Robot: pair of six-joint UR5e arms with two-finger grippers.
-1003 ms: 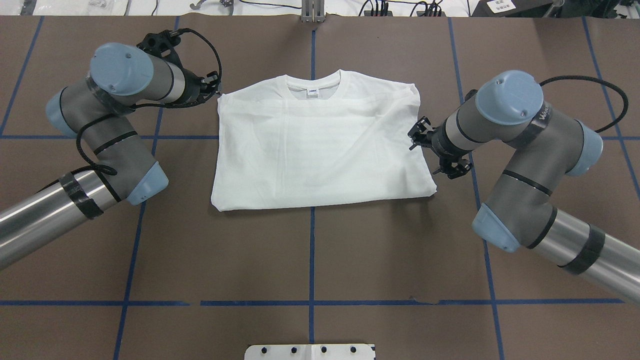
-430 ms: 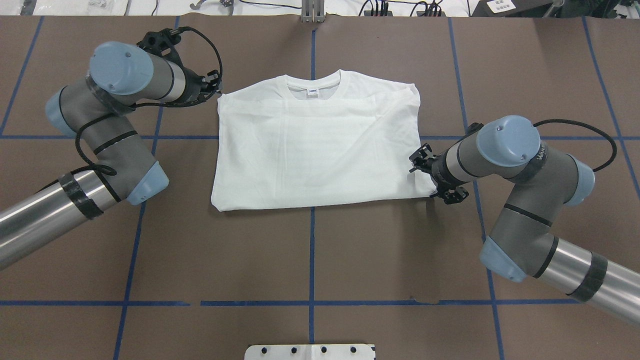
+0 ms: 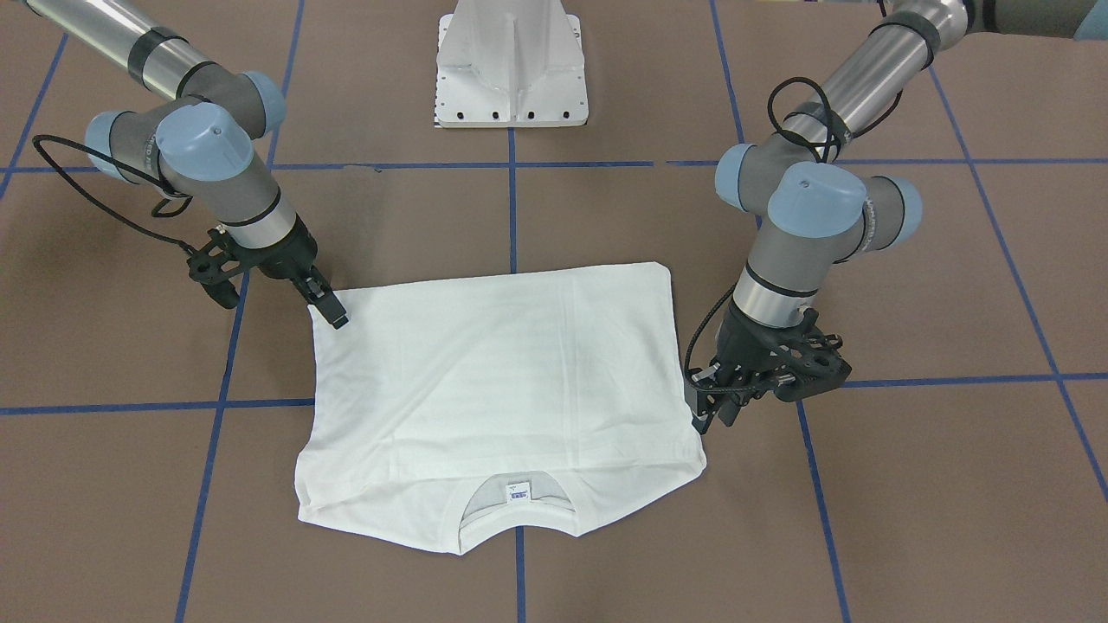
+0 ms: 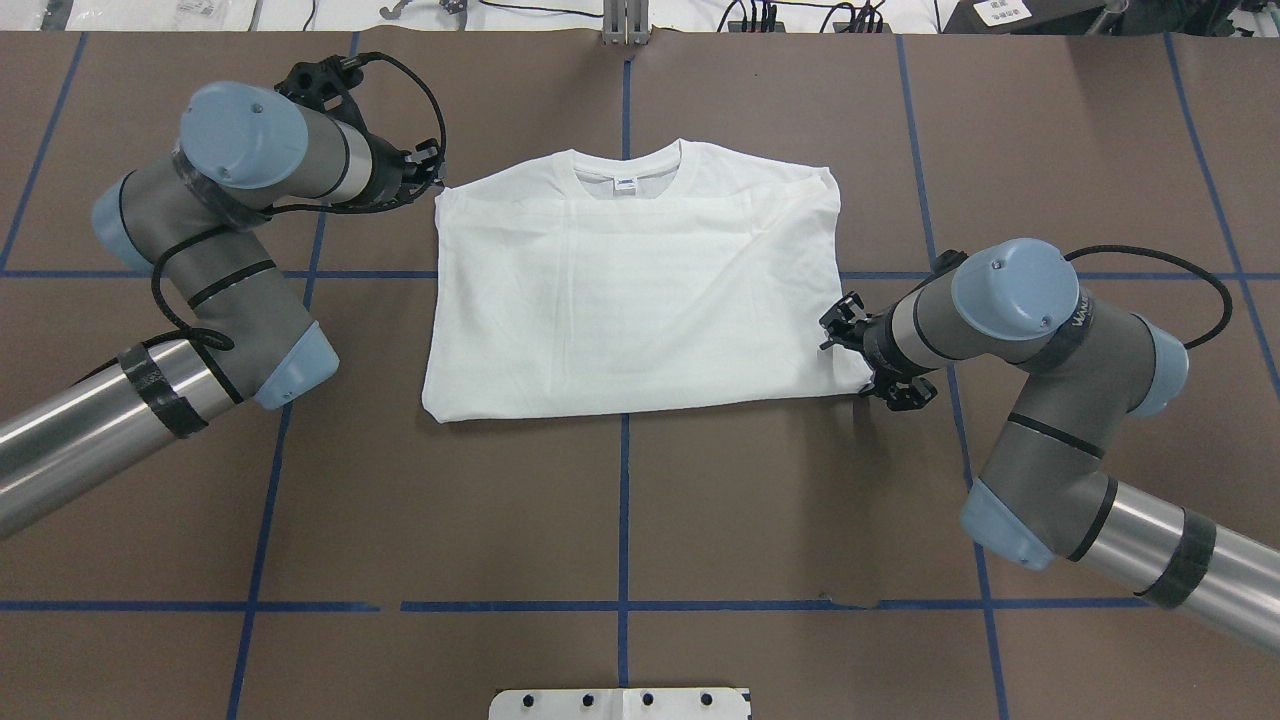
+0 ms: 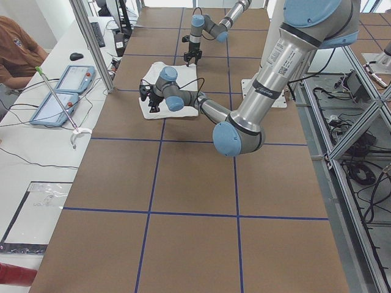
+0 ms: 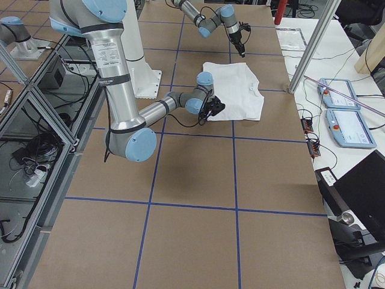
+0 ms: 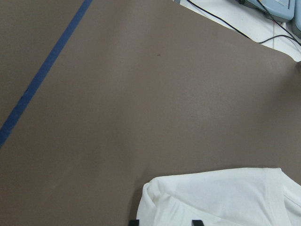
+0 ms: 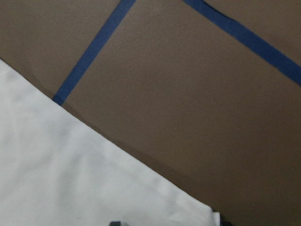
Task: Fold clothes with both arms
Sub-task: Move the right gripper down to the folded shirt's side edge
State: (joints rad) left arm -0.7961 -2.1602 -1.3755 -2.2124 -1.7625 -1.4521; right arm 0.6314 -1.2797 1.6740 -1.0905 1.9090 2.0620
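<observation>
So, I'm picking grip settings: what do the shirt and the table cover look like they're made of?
The T-shirt looks like soft matte knit, probably cotton: it lies in gentle creases with no sheen. The table cover looks like matte brown paper or board, flat and glare-free; I can't tell which.

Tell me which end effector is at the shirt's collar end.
The left end effector, at the shoulder corner beside the collar; the right end effector is at a hem corner.
</observation>
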